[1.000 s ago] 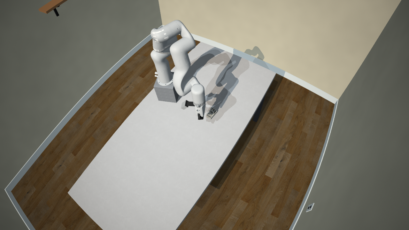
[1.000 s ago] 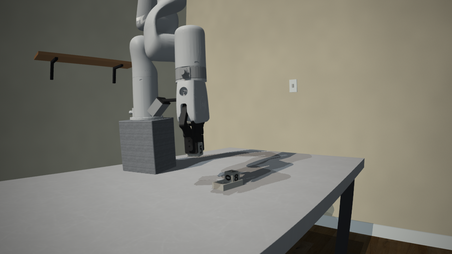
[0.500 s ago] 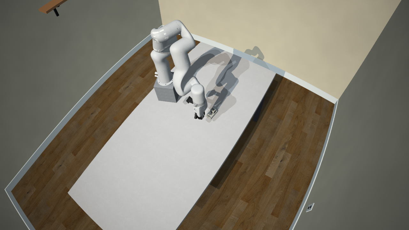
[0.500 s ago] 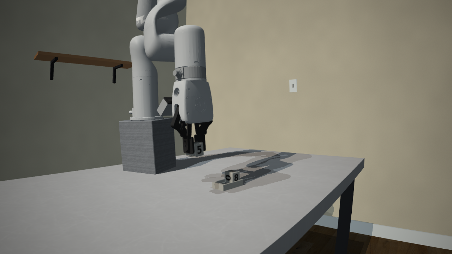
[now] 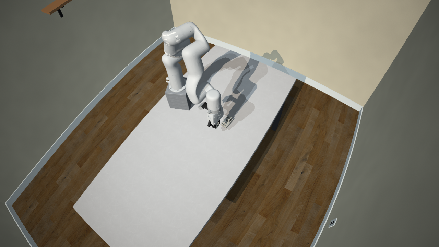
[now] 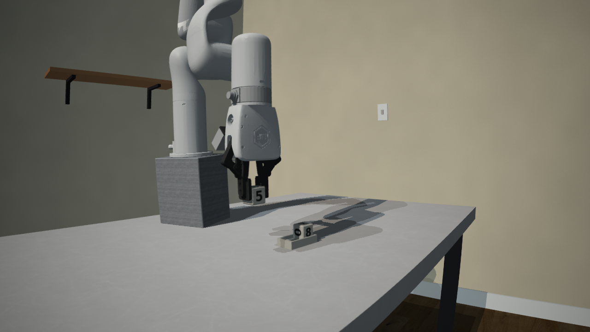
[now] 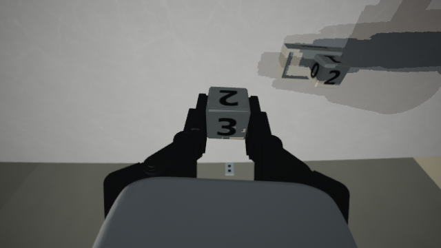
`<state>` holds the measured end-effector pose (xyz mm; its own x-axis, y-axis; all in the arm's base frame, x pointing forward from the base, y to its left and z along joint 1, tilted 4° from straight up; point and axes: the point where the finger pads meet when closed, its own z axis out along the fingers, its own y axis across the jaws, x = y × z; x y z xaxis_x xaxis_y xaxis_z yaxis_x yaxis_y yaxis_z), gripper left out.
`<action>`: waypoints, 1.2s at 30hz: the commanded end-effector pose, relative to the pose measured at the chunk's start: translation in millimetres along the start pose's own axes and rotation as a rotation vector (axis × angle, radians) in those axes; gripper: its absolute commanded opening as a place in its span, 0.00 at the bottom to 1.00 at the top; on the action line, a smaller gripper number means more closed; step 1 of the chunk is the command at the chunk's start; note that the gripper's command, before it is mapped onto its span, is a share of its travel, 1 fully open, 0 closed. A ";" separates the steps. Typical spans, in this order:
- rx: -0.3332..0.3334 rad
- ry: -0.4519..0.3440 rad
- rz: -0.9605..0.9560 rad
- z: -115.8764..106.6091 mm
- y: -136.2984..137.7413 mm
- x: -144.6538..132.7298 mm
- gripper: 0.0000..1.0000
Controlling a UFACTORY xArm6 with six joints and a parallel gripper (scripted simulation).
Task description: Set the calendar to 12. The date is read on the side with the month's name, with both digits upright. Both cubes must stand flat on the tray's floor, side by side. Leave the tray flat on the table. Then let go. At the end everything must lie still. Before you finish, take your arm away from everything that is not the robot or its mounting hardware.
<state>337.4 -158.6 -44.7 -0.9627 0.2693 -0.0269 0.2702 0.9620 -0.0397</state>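
My gripper (image 5: 213, 124) (image 6: 255, 192) (image 7: 227, 107) points down and is shut on a white number cube (image 6: 258, 195) (image 7: 227, 114), held well above the table near the tray. The held cube shows 5 in the exterior view, and 3 and 2 in the wrist view. The small beige tray (image 5: 226, 125) (image 6: 298, 242) (image 7: 286, 62) lies flat on the table, a short way to the side of my gripper. A second cube (image 6: 304, 230) (image 7: 329, 74) stands at one end of the tray, showing 0 and 8 in the exterior view. The tray's other half is empty.
The arm's grey pedestal (image 5: 178, 100) (image 6: 191, 189) stands behind my gripper. The table's edge (image 6: 412, 264) runs beyond the tray. A wooden shelf (image 6: 107, 77) hangs on the far wall.
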 end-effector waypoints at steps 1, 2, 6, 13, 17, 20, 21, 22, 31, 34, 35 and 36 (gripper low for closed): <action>0.013 -0.002 0.002 -0.8 -0.1 -1.4 0.29; 0.013 -0.002 0.002 -0.8 -0.1 -1.4 0.29; 0.013 -0.002 0.003 -0.8 -0.1 -1.4 0.29; 0.015 -0.001 0.003 10.3 -0.1 -1.4 0.29; 0.015 -0.001 0.003 27.5 -0.1 -1.3 0.29; 0.015 -0.001 0.003 40.3 -0.1 -1.3 0.29; 0.015 -0.001 0.003 44.4 -0.1 -1.3 0.29; 0.015 -0.001 0.003 44.4 -0.1 -1.3 0.29; 0.015 -0.001 0.003 74.0 0.0 -1.2 0.29; 0.015 -0.001 0.003 83.2 0.0 -1.2 0.29; 0.015 -0.001 0.003 85.9 0.0 -1.1 0.29; 0.015 -0.001 0.003 88.3 0.0 -1.1 0.29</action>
<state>337.2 -160.8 -118.9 -0.9623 0.2719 -0.0108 0.2721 0.9619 -0.0260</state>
